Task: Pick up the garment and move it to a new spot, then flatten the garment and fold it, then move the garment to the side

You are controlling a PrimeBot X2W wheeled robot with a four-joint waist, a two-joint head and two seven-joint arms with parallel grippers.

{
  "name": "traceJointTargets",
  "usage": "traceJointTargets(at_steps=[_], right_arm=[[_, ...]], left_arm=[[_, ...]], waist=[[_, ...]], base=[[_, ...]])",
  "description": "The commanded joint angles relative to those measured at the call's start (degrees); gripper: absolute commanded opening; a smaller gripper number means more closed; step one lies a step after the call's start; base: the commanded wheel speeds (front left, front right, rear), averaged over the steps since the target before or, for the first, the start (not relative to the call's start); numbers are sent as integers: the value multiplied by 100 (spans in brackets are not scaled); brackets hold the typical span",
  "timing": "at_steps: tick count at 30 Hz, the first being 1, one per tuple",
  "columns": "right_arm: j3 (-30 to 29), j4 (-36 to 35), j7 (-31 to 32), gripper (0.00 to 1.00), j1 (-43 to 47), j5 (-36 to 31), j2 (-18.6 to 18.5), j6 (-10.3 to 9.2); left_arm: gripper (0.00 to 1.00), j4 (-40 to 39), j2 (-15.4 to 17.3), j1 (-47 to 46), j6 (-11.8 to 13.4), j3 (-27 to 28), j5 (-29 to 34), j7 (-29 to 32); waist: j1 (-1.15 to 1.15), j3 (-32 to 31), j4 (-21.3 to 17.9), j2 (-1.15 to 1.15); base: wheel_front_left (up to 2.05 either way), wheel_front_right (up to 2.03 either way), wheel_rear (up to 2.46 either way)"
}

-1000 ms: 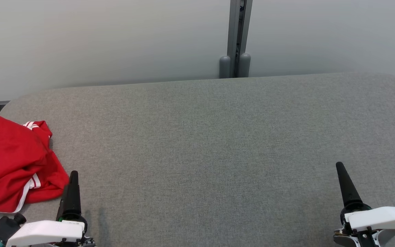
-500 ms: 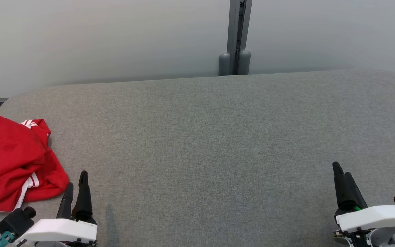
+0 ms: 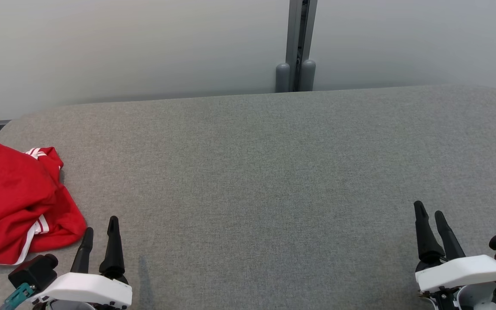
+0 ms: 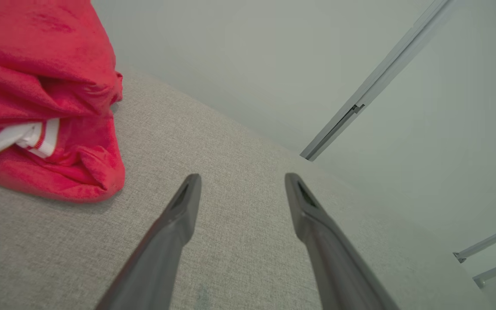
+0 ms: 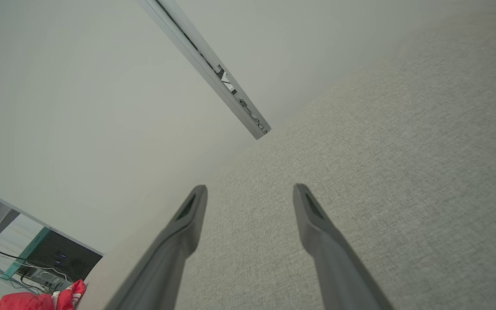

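The red garment (image 3: 15, 202) lay crumpled in a heap at the left end of the grey table (image 3: 274, 172), white stripes showing at a cuff and along a hem. Part of it ran past the edge of the head view. The left hand (image 3: 100, 224) hung just beside the heap's near right corner, its 2 fingers spread apart and holding nothing, pointing past the cloth rather than at it. The right hand (image 3: 427, 208) hovered well apart from the garment at the other end of the table, fingers likewise apart and empty.

To my eye the pick-up had not begun, and the step in hand was the reach for the garment. To do it well, I judged the left hand ought to turn toward the heap and come down on a thick fold, such as the bulging corner nearest it. With 1 finger on each side of the ridge it would close on several layers and not on a single loose edge. The fabric looked soft and limp, so it would likely sag and trail when lifted, and a high lift would keep it from dragging. The middle of the table seemed the natural new spot, where both hands could reach.
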Motion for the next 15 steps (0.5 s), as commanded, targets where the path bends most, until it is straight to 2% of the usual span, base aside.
traceJointTargets(at_steps=[1, 15], right_arm=[[2, -31, -62, 100, -119, -139, -43, 8], [56, -20, -279, 100, -90, -1030, -59, 9]], left_arm=[[100, -41, 43, -129, 44, -5, 168, -45], [100, 67, 53, -74, 179, -91, 1203, -258]], waist=[[0, -1, 0, 0], [0, -10, 13, 0]], base=[[0, 0, 0], [0, 0, 0]])
